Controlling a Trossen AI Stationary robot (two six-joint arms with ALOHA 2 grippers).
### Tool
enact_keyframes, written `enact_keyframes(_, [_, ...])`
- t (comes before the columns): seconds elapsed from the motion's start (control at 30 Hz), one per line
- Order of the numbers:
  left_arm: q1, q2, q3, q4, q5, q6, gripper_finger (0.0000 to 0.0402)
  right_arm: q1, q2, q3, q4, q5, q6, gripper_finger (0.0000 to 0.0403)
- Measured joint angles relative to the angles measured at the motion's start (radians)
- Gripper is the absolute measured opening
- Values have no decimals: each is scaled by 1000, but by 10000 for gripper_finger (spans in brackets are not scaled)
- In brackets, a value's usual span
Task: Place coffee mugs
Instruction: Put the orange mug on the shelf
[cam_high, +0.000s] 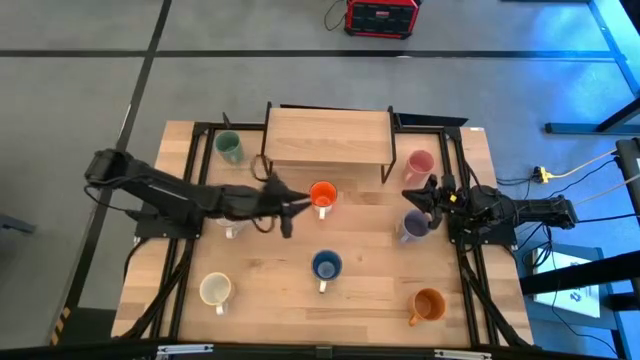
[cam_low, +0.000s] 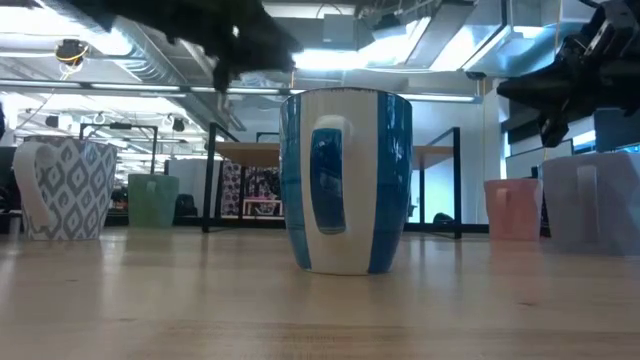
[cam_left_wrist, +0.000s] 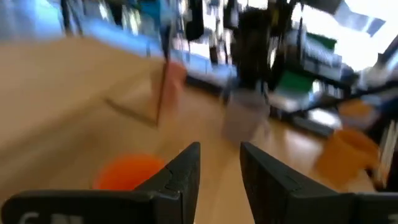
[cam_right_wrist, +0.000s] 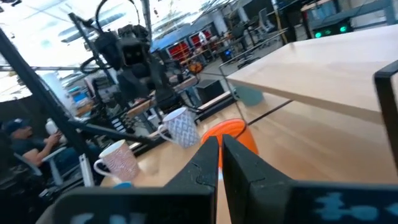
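Eight mugs stand on their bases on the table. The orange-red mug (cam_high: 322, 196) is in front of the wooden riser, the dark blue (cam_high: 326, 266) is nearer, and the green (cam_high: 229, 147) is far left. Pink (cam_high: 420, 163), lavender (cam_high: 414, 226) and amber (cam_high: 428, 305) stand on the right, a white one (cam_high: 215, 290) near left. A patterned white mug (cam_low: 65, 190) stands partly under the left arm. My left gripper (cam_high: 297, 208) hovers open just left of the orange-red mug (cam_left_wrist: 127, 171). My right gripper (cam_high: 412, 197) is shut in the air between the pink and lavender mugs.
A wooden riser shelf (cam_high: 328, 137) on dark legs stands at the table's far middle. Bare tabletop lies between the blue mug and the orange-red one. A person (cam_right_wrist: 18, 143) sits beyond the table's left side. Black frame rails run along both table sides.
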Motion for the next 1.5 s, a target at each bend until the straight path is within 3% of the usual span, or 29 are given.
enact_keyframes(0.2, [26,173,157,-322,133,-65,108,0,0,0,-1,-31,0,7])
enact_keyframes(0.33, [25,262,184,-371,192,-75,108,0,0,0,-11,-32,0,7])
enact_keyframes(0.53, [16,344,184,-359,167,-88,108,0,0,0,-14,-33,0,7])
enact_keyframes(0.8, [17,378,183,-334,47,-17,108,0,0,0,-14,-33,0,7])
enact_keyframes(1.13, [43,379,54,-40,82,13,108,0,0,0,-15,-33,1,7])
enact_keyframes(1.4, [48,478,42,133,121,39,108,0,0,0,-15,-32,3,7])
enact_keyframes(1.5, [46,513,40,220,89,34,108,0,0,0,-14,-32,3,7])
